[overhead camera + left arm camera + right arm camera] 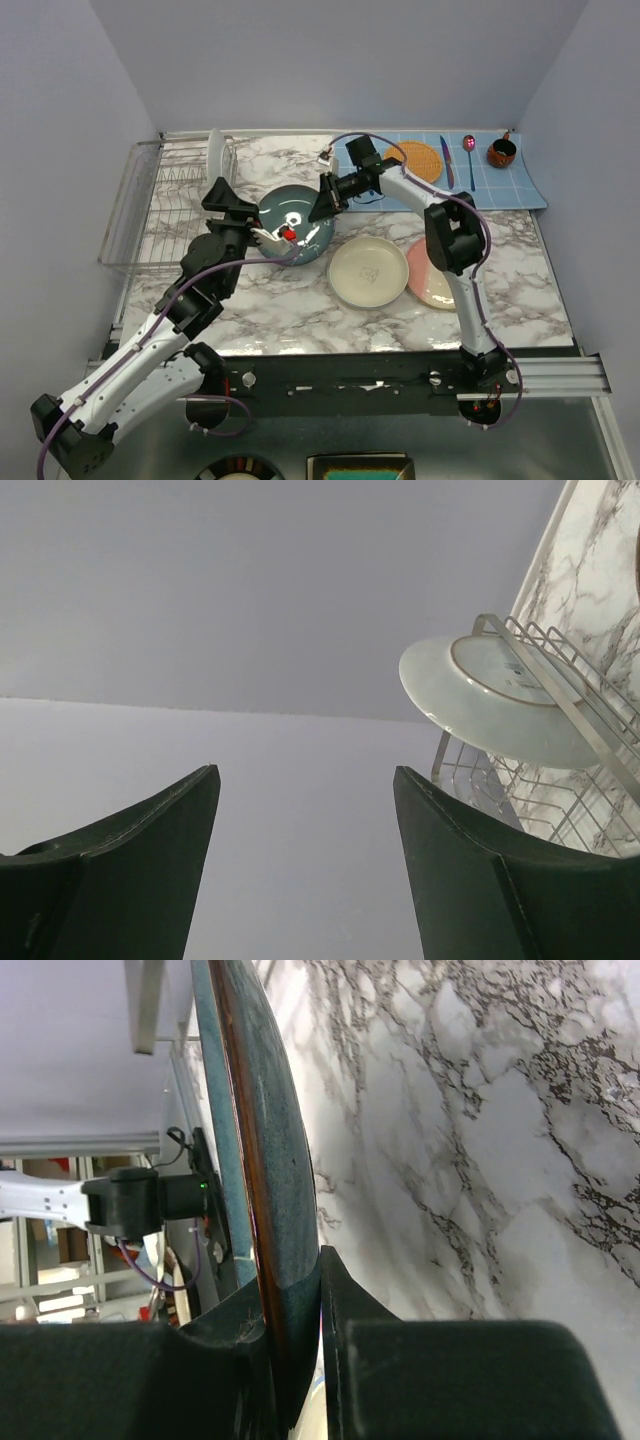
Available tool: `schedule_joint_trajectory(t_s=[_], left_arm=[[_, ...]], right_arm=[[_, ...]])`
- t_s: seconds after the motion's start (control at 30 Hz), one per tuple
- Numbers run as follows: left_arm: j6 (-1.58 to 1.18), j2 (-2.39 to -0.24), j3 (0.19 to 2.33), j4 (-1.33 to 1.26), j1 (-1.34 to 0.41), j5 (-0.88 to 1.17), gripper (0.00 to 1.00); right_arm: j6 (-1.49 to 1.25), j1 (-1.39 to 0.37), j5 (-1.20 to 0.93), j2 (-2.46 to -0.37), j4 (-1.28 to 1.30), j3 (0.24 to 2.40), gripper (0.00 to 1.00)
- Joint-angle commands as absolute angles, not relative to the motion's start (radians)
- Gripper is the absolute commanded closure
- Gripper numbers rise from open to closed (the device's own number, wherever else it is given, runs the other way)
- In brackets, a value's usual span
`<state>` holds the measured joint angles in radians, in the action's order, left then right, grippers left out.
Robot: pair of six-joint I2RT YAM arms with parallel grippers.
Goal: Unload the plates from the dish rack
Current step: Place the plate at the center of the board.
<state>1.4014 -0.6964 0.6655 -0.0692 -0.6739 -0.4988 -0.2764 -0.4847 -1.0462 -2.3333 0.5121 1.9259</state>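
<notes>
Wrist and top cams show R end effector (295,1305) pinching teal plate (272,1140).

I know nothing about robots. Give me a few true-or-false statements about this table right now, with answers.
1. One white plate stands upright in the dish rack. True.
2. The right arm's jaws grip the teal plate by its rim. True.
3. The left arm's jaws clamp a plate. False: they are open and hold nothing.
4. The cream plate lies on the blue mat. False: it lies on the marble table.
</notes>
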Motion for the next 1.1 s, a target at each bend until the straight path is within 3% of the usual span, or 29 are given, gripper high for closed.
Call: schedule_joint_trajectory(t_s=[0.0, 0.67, 1.07], left_arm=[[1.39, -0.733, 0.715, -0.092, -0.667, -0.468, 0.2], [1.385, -0.811, 0.782, -0.058, -0.667, -0.459, 0.15], [1.388, -0.81, 0.776, -0.049, -0.666, -0.463, 0.13]], right_arm=[[-0.268, -0.515, -1.108, -2.387, 0.511, 1.977, 0.99], [-0.227, -0.594, -1.092, -2.513, 0.537, 2.036, 0.99], [-0.186, -0.638, -1.085, -2.49, 0.525, 1.931, 0.99]])
